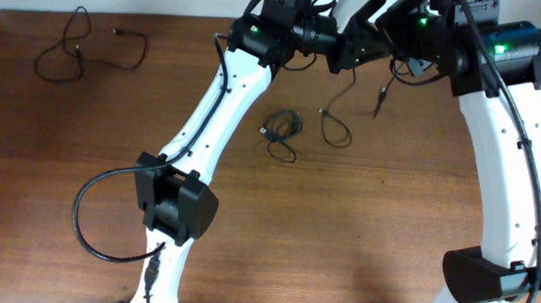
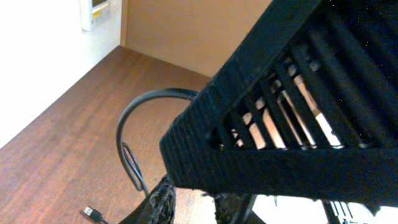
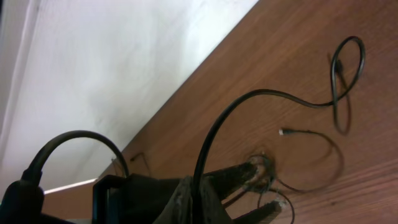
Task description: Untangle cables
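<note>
Seemingly 3 cables (image 1: 281,133): loose loop (image 1: 90,47), small coil (image 1: 283,126), hanging strand (image 1: 331,129).

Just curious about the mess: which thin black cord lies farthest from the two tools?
The long loose cord at the far left corner, lying alone; the small coil and dangling cord are mid-table.

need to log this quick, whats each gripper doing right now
Left gripper: cannot be told, its view is blocked.
Right gripper: closed on a thin black cable.
</note>
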`<action>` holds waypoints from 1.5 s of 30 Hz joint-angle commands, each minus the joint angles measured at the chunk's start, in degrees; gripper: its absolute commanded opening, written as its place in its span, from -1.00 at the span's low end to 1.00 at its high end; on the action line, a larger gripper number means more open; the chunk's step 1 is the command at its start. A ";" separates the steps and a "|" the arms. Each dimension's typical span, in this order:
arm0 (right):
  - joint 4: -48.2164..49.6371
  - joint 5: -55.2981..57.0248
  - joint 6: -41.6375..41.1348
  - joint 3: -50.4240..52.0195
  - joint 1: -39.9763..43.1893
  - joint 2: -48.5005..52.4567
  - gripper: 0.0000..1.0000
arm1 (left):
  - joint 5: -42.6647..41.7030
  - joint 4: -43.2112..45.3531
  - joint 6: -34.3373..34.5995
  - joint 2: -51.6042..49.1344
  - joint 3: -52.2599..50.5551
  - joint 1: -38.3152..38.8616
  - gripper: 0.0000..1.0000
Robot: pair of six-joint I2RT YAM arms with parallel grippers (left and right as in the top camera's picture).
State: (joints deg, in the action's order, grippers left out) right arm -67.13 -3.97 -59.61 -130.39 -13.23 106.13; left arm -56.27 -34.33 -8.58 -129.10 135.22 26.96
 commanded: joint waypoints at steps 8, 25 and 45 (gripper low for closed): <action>-6.97 21.05 10.40 -0.42 0.02 -0.26 0.81 | 1.62 0.04 -0.02 2.16 0.39 -0.39 -1.00; -14.99 -3.37 18.47 -0.28 16.96 4.57 1.00 | -18.60 19.89 24.46 2.60 1.90 -2.19 -1.00; -16.63 -22.47 17.70 -0.28 14.67 11.89 0.24 | -17.51 20.04 24.48 2.60 1.88 -1.92 -1.00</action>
State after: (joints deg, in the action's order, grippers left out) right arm -83.66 -29.04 -41.56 -130.39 2.90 117.08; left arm -73.52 -14.70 15.49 -128.88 135.79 24.73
